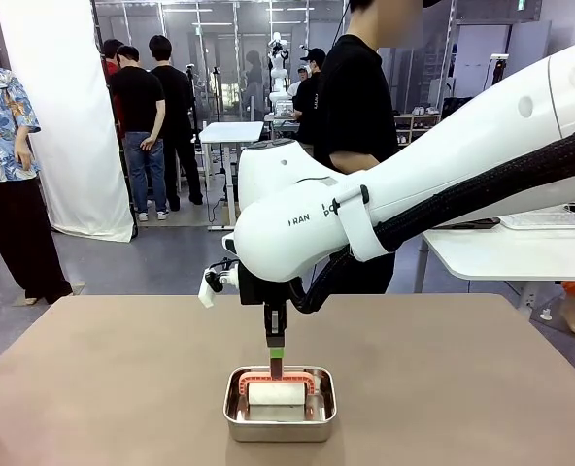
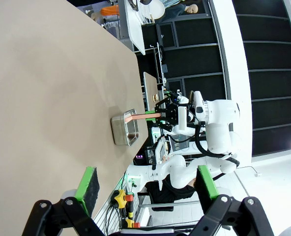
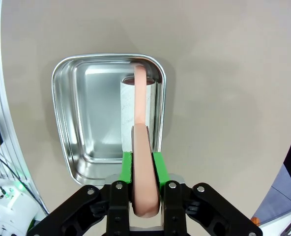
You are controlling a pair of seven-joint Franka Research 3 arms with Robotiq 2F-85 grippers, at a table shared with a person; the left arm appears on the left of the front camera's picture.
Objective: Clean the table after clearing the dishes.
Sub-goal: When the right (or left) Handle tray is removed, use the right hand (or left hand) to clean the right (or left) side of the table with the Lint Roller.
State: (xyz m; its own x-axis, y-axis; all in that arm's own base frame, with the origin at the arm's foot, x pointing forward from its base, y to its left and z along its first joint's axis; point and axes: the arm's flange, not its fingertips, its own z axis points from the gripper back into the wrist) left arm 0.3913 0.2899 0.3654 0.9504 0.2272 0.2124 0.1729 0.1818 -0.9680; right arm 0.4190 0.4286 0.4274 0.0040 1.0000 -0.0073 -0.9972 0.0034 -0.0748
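While the left end effector (image 2: 148,183) gapes released, right end effector (image 3: 142,164) clenched on roller handle (image 3: 140,108); white roll (image 1: 276,395) in pan (image 1: 278,427) on worktop (image 1: 103,388).

Partial letters "RAN" on white right arm (image 1: 433,165), neighbouring print unreadable

The bench (image 1: 93,369) is plain taupe-brown, the pan (image 1: 280,430) shiny silver. In the pan, the roll (image 1: 276,395) is white, its handle (image 3: 140,108) salmon-pink. Above the pan, the right gripper (image 3: 143,160) is black, pads (image 3: 127,160) green.
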